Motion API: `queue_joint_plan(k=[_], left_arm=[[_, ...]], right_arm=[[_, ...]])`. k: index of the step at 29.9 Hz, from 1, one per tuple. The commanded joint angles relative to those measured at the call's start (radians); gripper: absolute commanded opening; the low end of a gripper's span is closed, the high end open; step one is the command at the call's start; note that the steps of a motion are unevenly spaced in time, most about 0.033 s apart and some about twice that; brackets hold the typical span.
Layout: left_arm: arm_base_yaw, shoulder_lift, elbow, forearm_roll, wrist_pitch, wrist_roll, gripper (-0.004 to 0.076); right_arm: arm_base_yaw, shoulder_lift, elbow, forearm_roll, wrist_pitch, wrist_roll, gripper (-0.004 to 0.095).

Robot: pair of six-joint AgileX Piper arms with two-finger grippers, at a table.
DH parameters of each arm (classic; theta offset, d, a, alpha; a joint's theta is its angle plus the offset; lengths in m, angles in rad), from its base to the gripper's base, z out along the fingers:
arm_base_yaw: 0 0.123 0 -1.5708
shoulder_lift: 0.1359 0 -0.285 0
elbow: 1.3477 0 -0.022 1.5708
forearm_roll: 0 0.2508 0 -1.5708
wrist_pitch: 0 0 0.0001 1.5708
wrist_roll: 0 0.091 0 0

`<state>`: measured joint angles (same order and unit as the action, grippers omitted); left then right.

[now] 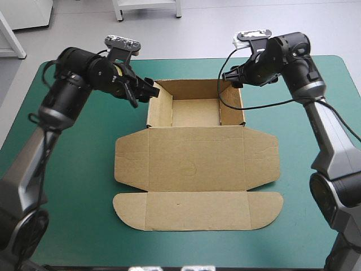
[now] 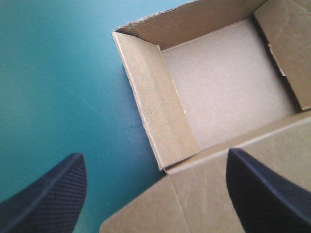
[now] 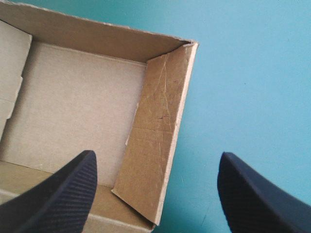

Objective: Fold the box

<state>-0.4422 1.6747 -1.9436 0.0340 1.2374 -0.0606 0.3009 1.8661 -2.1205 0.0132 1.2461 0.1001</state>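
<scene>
Toward the far edge of the teal-green table (image 1: 79, 214), the brown box (image 1: 197, 152) sits as an open tray, its lid flat toward the near edge. The left gripper (image 2: 154, 153) and right gripper (image 3: 156, 153) are both released, each poised at one side wall. Seating these walls probably calls for even, simultaneous pressure, so the tray stays square.

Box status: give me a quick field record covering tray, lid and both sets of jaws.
Box: brown cardboard sheet, partly folded
Tray: walls raised, open top, far end
Lid: flat on teal-green table cover
Left jaws: open, empty, left wall ahead between them
Right jaws: open, empty, right wall ahead between them
</scene>
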Motion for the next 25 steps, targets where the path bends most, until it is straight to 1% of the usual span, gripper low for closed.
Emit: queue_joint_plan(k=[1, 9, 12, 21, 25], left_arm=[[-0.039, -0.183, 0.064, 0.032, -0.043, 0.001, 0.0564], [-0.082, -0.447, 0.270, 0.040, -0.003, -0.004, 0.0564], [-0.087, -0.540, 0.349, 0.042, 0.009, -0.006, 0.0564], [-0.087, -0.788, 0.557, 0.073, 0.019, -0.030, 0.0564], [-0.087, -0.840, 0.600, 0.078, 0.019, -0.043, 0.0564]], right_arm=[[-0.001, -0.115, -0.034, 0.000, 0.000, -0.012, 0.0658], [-0.001, -0.198, -0.034, 0.000, 0.000, -0.028, 0.0658], [-0.001, -0.199, -0.034, -0.007, 0.000, -0.034, 0.0658], [-0.001, -0.046, -0.034, -0.004, 0.000, -0.035, 0.0658], [-0.001, 0.028, -0.034, -0.002, 0.000, -0.027, 0.0658]])
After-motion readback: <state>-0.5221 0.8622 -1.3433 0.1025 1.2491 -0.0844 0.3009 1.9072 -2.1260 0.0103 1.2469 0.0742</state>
